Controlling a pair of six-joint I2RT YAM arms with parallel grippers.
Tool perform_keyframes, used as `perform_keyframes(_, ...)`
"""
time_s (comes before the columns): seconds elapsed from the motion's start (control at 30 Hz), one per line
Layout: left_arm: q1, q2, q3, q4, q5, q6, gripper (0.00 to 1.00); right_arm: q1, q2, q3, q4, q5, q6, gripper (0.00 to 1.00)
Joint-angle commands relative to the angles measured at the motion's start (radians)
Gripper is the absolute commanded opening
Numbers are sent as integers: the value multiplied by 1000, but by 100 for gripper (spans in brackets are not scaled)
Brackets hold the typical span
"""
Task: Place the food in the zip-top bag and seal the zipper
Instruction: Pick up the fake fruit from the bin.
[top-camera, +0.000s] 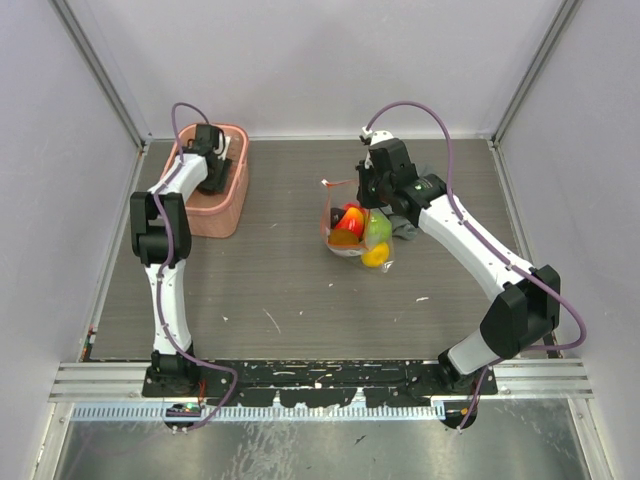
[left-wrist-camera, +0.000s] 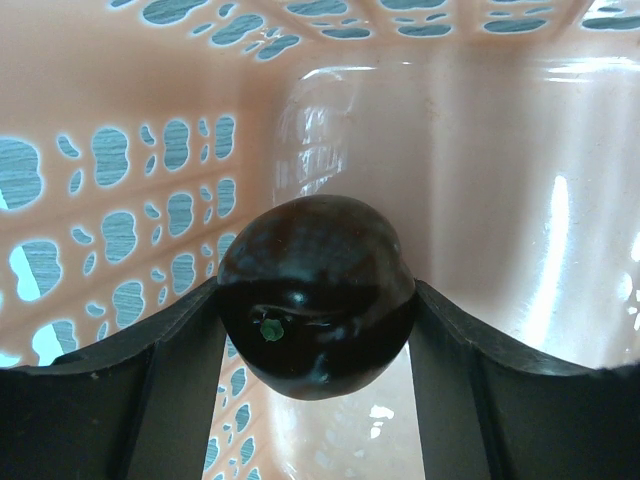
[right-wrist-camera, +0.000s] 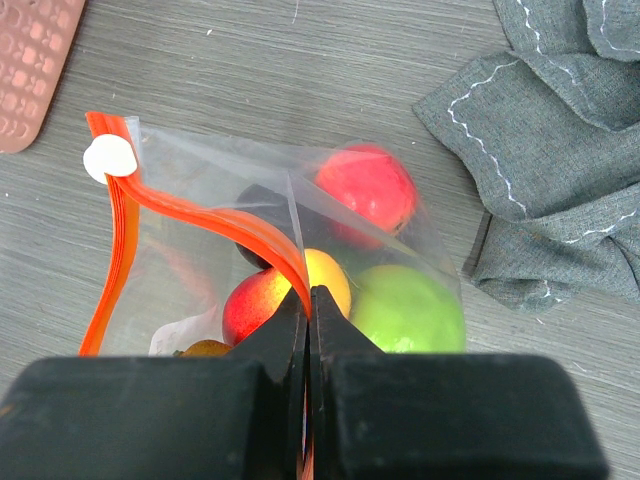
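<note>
- L gripper (left-wrist-camera: 316, 305) was inside pink basket (left-wrist-camera: 120, 150), fingers part-spread, clamping 1 dark fruit (left-wrist-camera: 310, 255) between them.
- R gripper (right-wrist-camera: 309, 300) was pinched fully closed on zipper (right-wrist-camera: 200, 215) of zip-top bag (right-wrist-camera: 190, 270); slider tab (right-wrist-camera: 110, 158) at 10 o'clock from tips.
- Other food (right-wrist-camera: 367, 190) lay inside bag, 12 o'clock of R gripper.

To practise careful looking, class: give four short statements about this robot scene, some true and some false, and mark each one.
1. The left hand grips a dark fruit inside the pink basket. True.
2. The clear bag is empty. False: it holds a red fruit and a green fruit, among others.
3. The right hand is shut on the bag's orange strip. True.
4. The grey cloth lies in the basket. False: it lies on the table beside the bag.
</note>
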Motion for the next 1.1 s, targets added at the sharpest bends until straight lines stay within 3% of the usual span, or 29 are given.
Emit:
perform_keyframes(0.0, 4, -37, -15, 30, 57, -28, 47, -3, -4, 47, 15, 17, -13, 1)
perform_keyframes(0.2, 4, -116, -44, 28, 98, -60, 39, -3, -11, 47, 14, 8, -8, 1)
perform_keyframes(0.8, 3, -530, -289, -14, 249, -265, 37, -3, -82, -2, 62, -59, 41, 1)
perform_keyframes(1.07, -3, -732, -363, -26, 455, -369, 37, -3, -109, -22, 90, -81, 63, 1)
